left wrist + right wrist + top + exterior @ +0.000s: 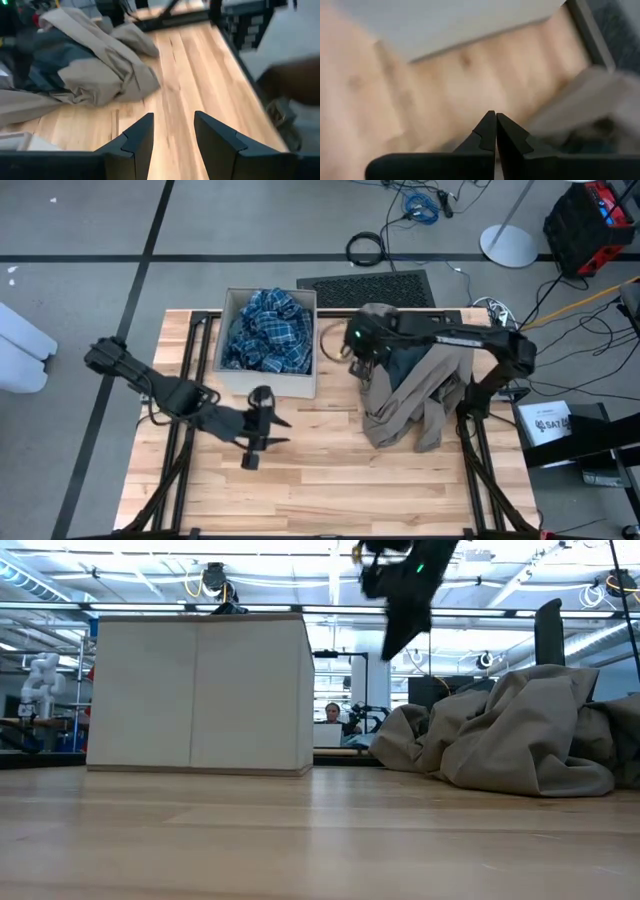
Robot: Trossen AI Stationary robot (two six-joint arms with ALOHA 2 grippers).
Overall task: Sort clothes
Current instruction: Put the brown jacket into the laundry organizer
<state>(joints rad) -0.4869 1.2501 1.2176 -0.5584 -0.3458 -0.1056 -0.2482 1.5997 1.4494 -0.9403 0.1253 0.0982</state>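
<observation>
Right gripper [352, 352], jaws pressed together and empty, hovers just beside the taupe-brown piece [410, 395] near the desk's far-right corner; left gripper [262, 430] half-spread, empty, mid-desk.

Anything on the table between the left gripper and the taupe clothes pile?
Nothing: in the high view only bare wood lies between the left gripper and the taupe pile.

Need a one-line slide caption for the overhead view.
Blue-white plaid shirt fills the box; shut right gripper beside taupe-brown garment, open left gripper empty.
</observation>
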